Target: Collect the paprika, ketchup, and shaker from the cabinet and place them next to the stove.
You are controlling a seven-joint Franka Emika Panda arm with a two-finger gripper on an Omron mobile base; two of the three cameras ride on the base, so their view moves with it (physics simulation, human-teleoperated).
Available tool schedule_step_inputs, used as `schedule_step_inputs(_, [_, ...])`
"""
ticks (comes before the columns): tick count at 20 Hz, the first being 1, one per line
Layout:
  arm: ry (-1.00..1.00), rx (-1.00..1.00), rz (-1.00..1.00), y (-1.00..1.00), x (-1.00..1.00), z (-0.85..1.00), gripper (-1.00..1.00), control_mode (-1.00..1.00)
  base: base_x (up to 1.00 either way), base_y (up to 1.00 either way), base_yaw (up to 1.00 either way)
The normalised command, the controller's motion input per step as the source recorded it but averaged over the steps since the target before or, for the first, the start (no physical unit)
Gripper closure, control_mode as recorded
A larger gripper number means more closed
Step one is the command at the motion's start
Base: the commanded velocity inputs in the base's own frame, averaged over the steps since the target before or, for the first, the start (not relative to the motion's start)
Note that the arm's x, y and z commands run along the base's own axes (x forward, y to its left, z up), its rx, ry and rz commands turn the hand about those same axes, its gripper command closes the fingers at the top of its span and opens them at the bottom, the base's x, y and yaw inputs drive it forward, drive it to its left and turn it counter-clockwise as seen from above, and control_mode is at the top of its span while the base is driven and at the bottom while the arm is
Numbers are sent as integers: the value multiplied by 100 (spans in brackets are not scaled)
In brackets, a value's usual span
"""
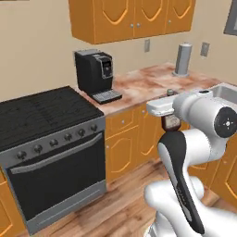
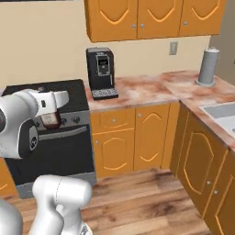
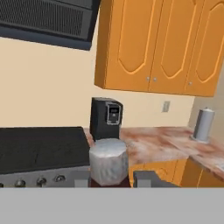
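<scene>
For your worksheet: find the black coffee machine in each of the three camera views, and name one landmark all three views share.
Left base view: coffee machine upper centre-left, on the counter just right of the stove.
Right base view: coffee machine upper centre-left, on the counter just right of the stove.
Hand view: coffee machine at centre, against the wall, right of the stove.
Shared landmark: the stove.

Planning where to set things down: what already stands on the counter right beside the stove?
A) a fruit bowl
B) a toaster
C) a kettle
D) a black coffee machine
D: the black coffee machine stands on the counter, close to the stove.
</scene>
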Motion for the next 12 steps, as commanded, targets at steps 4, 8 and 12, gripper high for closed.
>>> schedule_step_inputs(4, [0, 0, 0, 0, 0, 0, 100, 100, 1, 59, 56])
schedule_step_inputs(8, [0, 0, 0, 0, 0, 0, 100, 100, 40, 47, 51])
schedule_step_inputs(12, [0, 0, 0, 0, 0, 0, 100, 100, 84, 24, 44])
